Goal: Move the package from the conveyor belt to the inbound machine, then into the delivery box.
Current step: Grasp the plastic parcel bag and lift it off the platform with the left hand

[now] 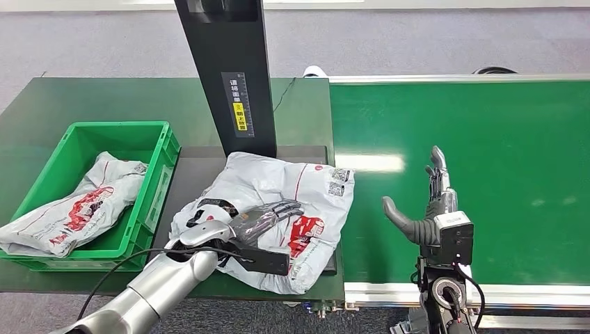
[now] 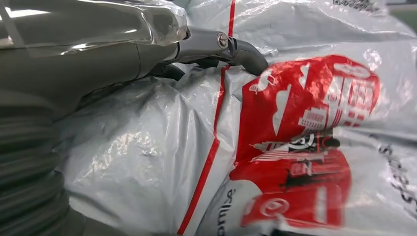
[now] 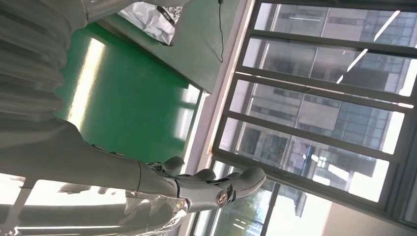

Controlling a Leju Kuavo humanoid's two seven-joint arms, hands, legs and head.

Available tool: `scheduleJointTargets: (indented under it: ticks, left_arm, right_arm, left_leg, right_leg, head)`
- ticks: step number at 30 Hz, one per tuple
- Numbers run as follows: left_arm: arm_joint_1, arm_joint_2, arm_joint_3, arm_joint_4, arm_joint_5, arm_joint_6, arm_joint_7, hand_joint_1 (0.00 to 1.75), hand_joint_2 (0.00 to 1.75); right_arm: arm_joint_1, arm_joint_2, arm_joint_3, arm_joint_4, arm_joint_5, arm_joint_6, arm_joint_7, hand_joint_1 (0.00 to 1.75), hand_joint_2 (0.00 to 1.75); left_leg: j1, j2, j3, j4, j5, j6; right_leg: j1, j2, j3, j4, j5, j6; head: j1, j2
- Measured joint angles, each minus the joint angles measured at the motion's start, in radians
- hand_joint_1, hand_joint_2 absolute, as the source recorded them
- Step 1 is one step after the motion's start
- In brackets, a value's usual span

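Note:
A white plastic package (image 1: 292, 202) with red print lies crumpled on the dark platform of the inbound machine (image 1: 191, 174), under its black post (image 1: 226, 69). My left hand (image 1: 268, 217) rests flat on top of the package, fingers stretched out over it; the left wrist view shows a fingertip (image 2: 248, 54) pressing into the white film of the package (image 2: 305, 128). My right hand (image 1: 428, 209) stands open above the green conveyor belt (image 1: 501, 160), fingers up and thumb out, holding nothing. The right hand (image 3: 196, 187) has its fingers spread.
A green delivery box (image 1: 156, 149) sits at the left of the machine with another white and red package (image 1: 76, 205) inside. The belt's silver rail (image 1: 487, 293) runs along the near edge. A black cable (image 1: 118, 275) loops by my left forearm.

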Motion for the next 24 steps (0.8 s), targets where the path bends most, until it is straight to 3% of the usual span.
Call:
scheduleJointTargets:
  ticks: [2,3,15,24]
  left_arm:
    - [-0.013,-0.013,-0.003,0.03,-0.015,0.014,0.023,1.46,1.75]
    - [-0.017,-0.018,-0.003,0.042,-0.021,0.02,0.029,1.71,1.75]
    - [-0.032,-0.036,-0.001,0.079,-0.072,0.09,0.037,1.75,1.75]
    - [0.056,0.006,0.064,-0.071,-0.104,0.441,-0.084,1.75,1.75]
  right_arm:
    - [0.002,0.004,-0.005,-0.001,0.005,-0.001,0.003,0.0,1.75]
    - [0.002,0.007,-0.007,-0.002,0.008,-0.001,0.004,0.0,1.75]
    - [0.011,0.017,-0.019,-0.003,0.025,0.0,0.008,0.0,1.75]
    - [0.042,0.017,-0.036,-0.04,0.02,0.023,0.003,0.0,1.75]
  left_leg:
    - [0.0,0.0,0.002,0.0,0.0,0.0]
    - [0.0,0.0,0.003,0.0,0.0,0.0]
    - [0.0,0.0,0.01,0.0,0.001,0.001]
    - [0.0,0.0,0.003,0.0,0.001,0.001]
  right_leg:
    - [0.0,0.0,0.002,0.0,0.0,0.0]
    - [0.0,0.0,0.003,0.0,0.0,0.0]
    - [0.0,0.0,0.01,0.0,0.0,0.0]
    - [0.0,0.0,0.003,0.0,0.0,0.0]
  head:
    - [0.0,0.0]
    - [0.0,0.0]
    - [0.0,0.0]
    - [0.0,0.0]
